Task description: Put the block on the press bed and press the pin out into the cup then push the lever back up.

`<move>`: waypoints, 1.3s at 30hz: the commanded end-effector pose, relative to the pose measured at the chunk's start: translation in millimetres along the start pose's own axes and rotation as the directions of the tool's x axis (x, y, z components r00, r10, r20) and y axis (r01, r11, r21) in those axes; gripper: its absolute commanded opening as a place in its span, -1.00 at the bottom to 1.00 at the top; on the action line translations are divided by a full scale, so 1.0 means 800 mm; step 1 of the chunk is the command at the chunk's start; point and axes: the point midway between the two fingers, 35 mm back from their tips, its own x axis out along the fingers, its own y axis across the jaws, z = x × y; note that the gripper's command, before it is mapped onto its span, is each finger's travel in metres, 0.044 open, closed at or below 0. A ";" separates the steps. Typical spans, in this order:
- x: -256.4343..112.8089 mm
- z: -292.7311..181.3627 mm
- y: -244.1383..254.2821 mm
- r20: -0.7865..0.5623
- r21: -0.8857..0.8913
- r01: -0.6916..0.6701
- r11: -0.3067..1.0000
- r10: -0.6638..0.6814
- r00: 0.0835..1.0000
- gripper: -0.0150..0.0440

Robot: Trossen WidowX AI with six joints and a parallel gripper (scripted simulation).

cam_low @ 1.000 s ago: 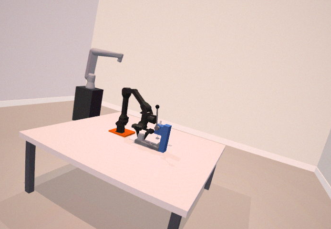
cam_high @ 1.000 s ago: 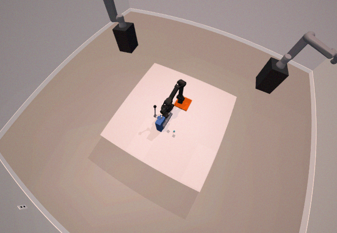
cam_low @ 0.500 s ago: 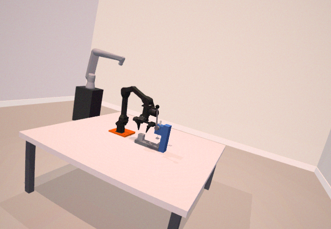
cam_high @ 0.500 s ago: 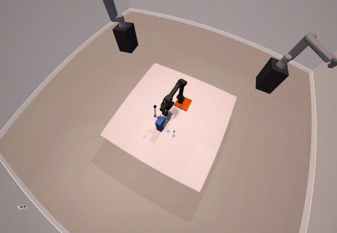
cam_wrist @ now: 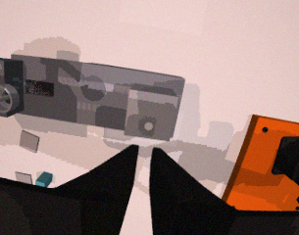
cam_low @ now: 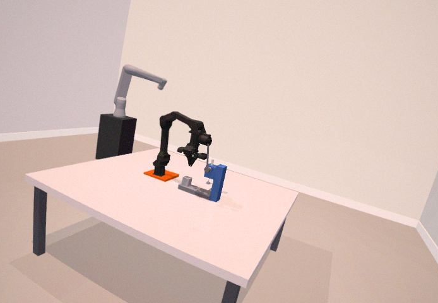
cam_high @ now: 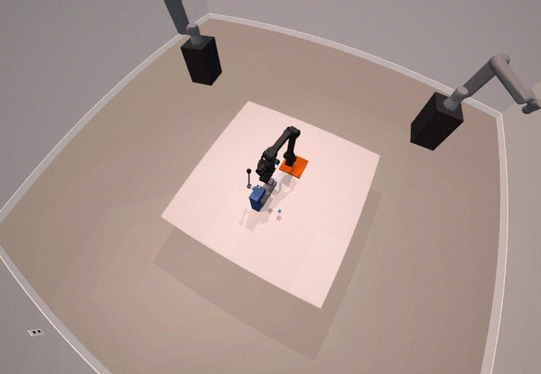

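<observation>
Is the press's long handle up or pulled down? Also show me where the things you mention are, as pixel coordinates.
Up: the lever (cam_high: 249, 178) (cam_low: 207, 155) stands tall, with its top end above the blue press (cam_high: 257, 198) (cam_low: 219, 182).

Block on press bed, at the end opposite upright column; lever beside column, arm base plate beyond block end.
</observation>
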 end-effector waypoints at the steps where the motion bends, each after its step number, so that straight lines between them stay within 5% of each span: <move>1: 0.000 0.000 -0.001 -0.001 0.003 0.003 1.000 -0.003 1.000 -0.39; 15: -0.002 -0.001 -0.081 -0.002 -0.016 -0.005 1.000 0.005 1.000 -0.39; 19: 0.012 -0.003 -0.087 -0.028 -0.277 -0.147 0.950 0.144 0.989 -0.39; 26: 0.043 -0.005 -0.091 -0.036 -0.764 -0.304 0.569 0.433 0.901 -0.39; 33: 0.071 -0.004 -0.086 0.002 -0.997 -0.046 0.054 0.672 0.741 -0.39; 39: 0.074 -0.003 -0.086 0.007 -1.000 -0.001 0.010 0.691 0.722 -0.39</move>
